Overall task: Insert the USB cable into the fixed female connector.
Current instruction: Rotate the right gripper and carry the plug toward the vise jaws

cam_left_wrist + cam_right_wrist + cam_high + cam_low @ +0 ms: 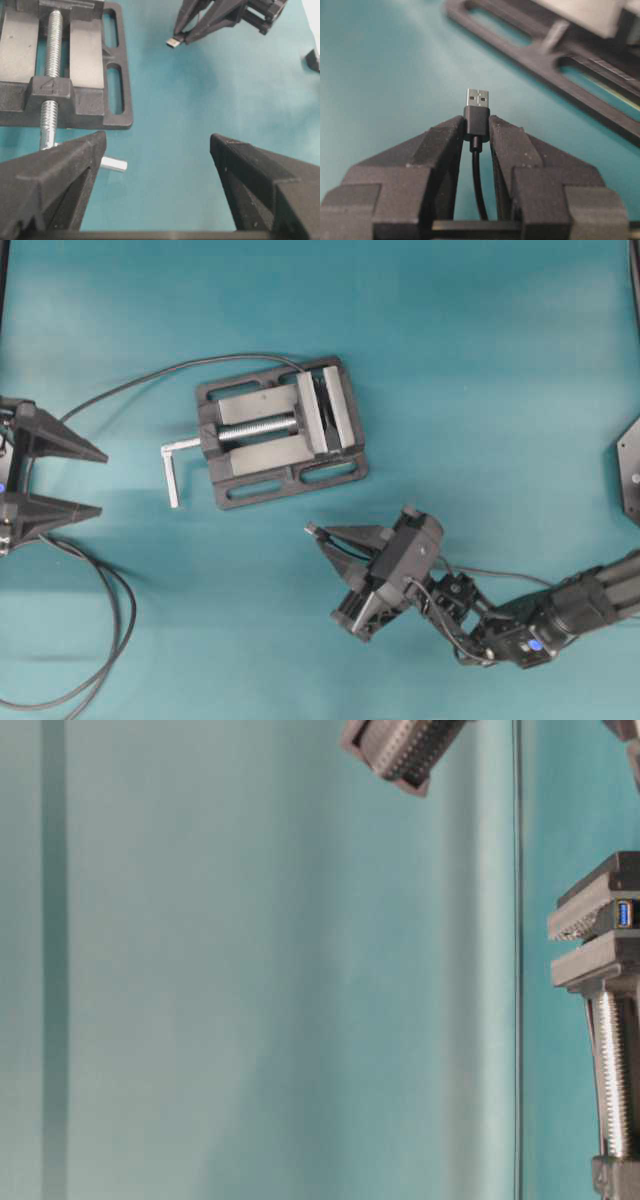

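- Overhead view: the vise (282, 432) lay near the middle of the teal table (480, 360), a little toward the far edge, with its screw and L-shaped handle (176, 466) pointing to the left edge.
- A thin black lead (150, 375) ran from the vise's far side toward the left edge; the socket itself could not be made out here.
- The left gripper (95, 480) sat at the left edge, its two fingers spread wide and holding nothing, just left of the handle and apart from it.
- More black cord (118, 625) looped on the table toward the near-left corner.
- The right gripper (318, 535) was near the vise's near-right corner but clear of it, with bare table between; the plug (311, 529) showed at its tips, and its arm reached in from the right edge.
- Table-level view: the socket (624, 913), blue inside, sat clamped between the vise's two jaws at the right edge of the view; a ribbed finger (405, 747) hung at the top, well apart from it.
- Left wrist view: the left fingers (60, 180) stood wide apart over bare table, the handle's end just beside the left one; the vise's base (117, 75) lay beyond, and the right gripper with the plug (174, 42) farther off, clear of the vise.
- Right wrist view: the right gripper (477, 132) was clamped on the plug's black body (476, 122), the silvery tip sticking out past the fingertips and the cord (477, 180) trailing back between the fingers.
- The vise's slotted base (555, 60) crossed the upper right, ahead of the plug and not touching it.
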Controlling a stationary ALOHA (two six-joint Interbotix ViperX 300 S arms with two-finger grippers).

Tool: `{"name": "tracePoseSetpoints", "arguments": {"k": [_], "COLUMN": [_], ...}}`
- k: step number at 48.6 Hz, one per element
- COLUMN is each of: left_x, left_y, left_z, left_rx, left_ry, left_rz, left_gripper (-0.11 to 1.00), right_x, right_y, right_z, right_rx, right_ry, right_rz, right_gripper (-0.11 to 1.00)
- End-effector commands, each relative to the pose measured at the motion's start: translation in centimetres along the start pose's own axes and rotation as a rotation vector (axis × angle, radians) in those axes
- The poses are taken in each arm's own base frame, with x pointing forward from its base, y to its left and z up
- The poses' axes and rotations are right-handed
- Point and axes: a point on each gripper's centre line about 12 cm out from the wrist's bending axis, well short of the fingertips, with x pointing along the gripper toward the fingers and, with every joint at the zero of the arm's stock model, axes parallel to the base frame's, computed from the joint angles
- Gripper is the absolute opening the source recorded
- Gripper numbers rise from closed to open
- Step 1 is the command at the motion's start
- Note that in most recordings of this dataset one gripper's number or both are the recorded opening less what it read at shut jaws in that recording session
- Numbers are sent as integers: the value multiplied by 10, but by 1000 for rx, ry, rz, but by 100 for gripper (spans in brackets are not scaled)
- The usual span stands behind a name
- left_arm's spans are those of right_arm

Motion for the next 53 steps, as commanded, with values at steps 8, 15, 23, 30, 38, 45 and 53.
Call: {"name": "tracePoseSetpoints", "arguments": {"k": [8,15,23,30,38,45,53], "left_x": [0,0,1,1,1,1,1], "left_y": [-11,-16,-16,-14,-12,-12,-12], "left_z": [7,0,-9,-16,-23,-24,-24], "left_rx": [16,28,32,39,35,35,48], "left_ry": [-8,15,52,84,111,112,114], "left_rz": [-51,-85,-90,-88,-81,-80,-80], "left_gripper": [99,99,99,99,99,99,99], "right_x": [3,1,2,6,8,6,2], "right_y": [1,-2,1,10,17,20,18], "right_z": [11,11,15,13,9,10,17], "right_rx": [62,98,131,159,199,173,163], "right_ry": [-51,-61,-98,-107,-82,-76,-99], "right_rz": [-159,-240,-312,-343,-407,-475,-534], "right_gripper": [21,21,21,21,21,21,21]}}
